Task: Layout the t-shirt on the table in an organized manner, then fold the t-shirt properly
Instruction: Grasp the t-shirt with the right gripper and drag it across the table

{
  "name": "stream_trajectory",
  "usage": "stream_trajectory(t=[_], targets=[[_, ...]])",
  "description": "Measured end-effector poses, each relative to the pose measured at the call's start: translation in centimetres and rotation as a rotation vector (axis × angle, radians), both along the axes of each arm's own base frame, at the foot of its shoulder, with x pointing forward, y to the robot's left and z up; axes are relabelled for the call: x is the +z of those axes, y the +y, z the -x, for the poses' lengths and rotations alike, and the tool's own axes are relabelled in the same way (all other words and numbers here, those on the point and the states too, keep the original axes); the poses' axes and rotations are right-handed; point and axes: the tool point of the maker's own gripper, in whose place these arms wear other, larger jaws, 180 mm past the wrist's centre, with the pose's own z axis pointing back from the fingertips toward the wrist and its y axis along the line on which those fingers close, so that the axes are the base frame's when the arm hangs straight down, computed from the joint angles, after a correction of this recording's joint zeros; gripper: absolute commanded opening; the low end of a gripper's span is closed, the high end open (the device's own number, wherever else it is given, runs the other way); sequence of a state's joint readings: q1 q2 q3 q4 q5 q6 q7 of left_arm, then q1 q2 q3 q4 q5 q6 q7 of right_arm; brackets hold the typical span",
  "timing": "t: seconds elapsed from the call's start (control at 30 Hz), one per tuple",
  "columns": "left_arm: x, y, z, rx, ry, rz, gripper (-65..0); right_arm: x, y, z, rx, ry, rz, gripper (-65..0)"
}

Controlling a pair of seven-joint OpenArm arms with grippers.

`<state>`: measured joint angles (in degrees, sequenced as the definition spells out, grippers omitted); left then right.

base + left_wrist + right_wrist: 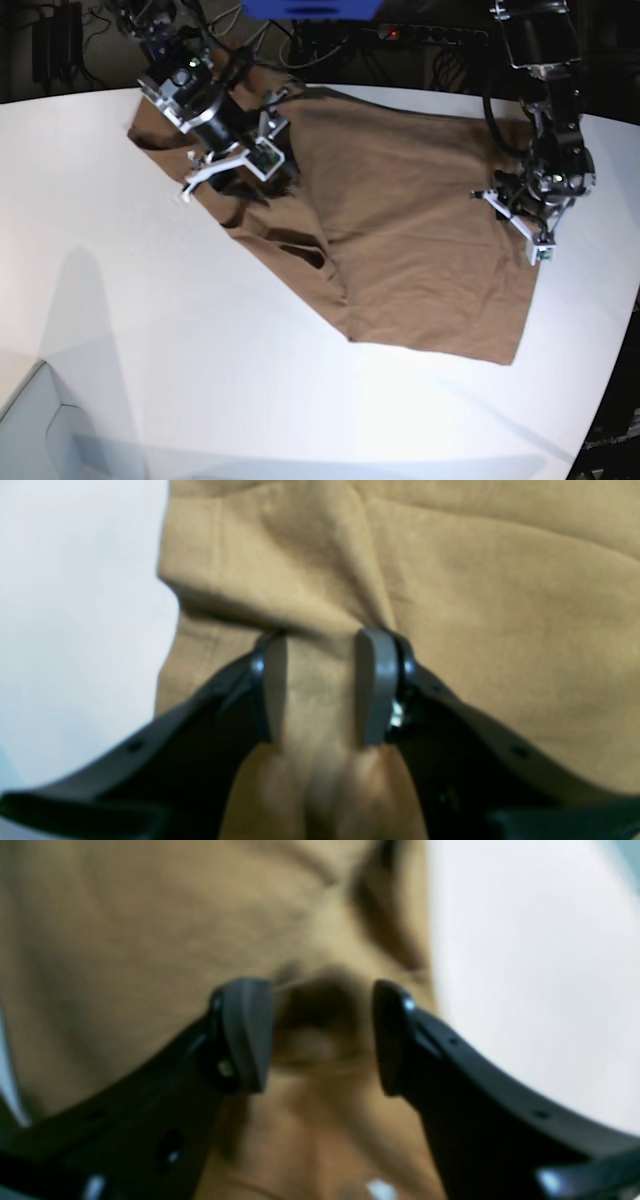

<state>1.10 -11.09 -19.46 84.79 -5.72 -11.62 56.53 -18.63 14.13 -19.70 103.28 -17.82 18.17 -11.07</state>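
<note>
- Lying spread across the far half of the table (150, 350), the t-shirt (400, 220) sat partly opened, one edge running diagonally toward the near right corner and a rumpled, shadowed fold bunched at its left middle.
- Left gripper (320, 687): pads (375, 685) part open over the brown cloth near the shirt's side edge, with bare white table just beyond that edge; in the base view it sat at the shirt's right margin (525, 215).
- Right gripper (322, 1035): jaws stood a little apart with a dark bunch of cloth between them; the wrist view was blurred, so whether the pads truly clamped it could not be told. In the base view it hung over the shirt's far left part (235, 165).
- Handling, judged: soft, light, limp knit; it would sag and crease between any two held points, drag rather than slide cleanly on the smooth top, and carry no risk of breaking.
- Where to take hold, judged: at hems, shoulder seams or sleeve edges, pinching a single doubled edge; grips well apart would keep the span taut.
- Risk, judged: a thick bunch in the jaws could pull hidden layers along and leave folds underneath.
</note>
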Motion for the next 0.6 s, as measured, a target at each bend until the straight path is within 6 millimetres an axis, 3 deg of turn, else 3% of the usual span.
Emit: stream_trajectory(t=[0.13, 0.2, 0.33, 0.6], targets=[[0.0, 0.1, 0.1, 0.002, -0.001, -0.003, -41.9, 3.8, 0.0, -0.3, -0.044, -0.082, -0.062, -29.3], [0.0, 0.1, 0.1, 0.003, -0.001, 0.001, -41.9, 4.2, -0.5, -0.9, -0.088, -0.092, -0.081, -29.3], [0.0, 0.1, 0.0, 0.002, -0.002, 0.0, -41.9, 3.1, -1.6, -2.7, -0.174, -0.073, -0.094, -29.3], [0.0, 0.1, 0.1, 0.001, 0.0, -0.002, -41.9, -2.0, -2.0, -4.7, -0.199, 0.033, -0.061, -29.4]])
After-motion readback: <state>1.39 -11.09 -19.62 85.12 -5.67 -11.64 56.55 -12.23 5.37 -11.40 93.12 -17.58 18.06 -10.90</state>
